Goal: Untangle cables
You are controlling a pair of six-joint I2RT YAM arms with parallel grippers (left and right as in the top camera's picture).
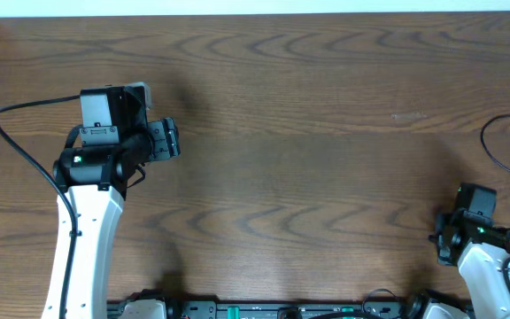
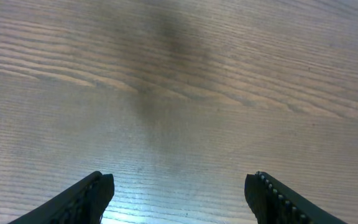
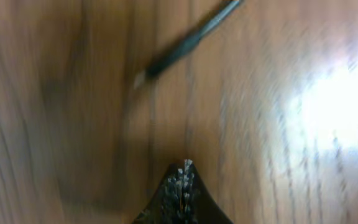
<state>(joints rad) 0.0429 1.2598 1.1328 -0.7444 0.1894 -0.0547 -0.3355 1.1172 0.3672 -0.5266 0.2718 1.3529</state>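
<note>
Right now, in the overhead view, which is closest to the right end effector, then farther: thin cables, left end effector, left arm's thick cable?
From the right end effector:
1. thin cables, right edge.
2. left end effector, table's left side.
3. thick cable, far left.

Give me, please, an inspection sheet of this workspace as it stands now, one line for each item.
Surface: wooden table, bare wood.
Job's things: thin black cables at the right edge, partly out of frame; one plug end, blurred, lies ahead of the right tool.
Clutter: nothing seen.
Tools: left tool open, nothing between; right tool shut, nothing seen held.
Cables: thick black arm cable loops left of the left arm.
Surroundings: pale strip beyond the far edge.
</note>
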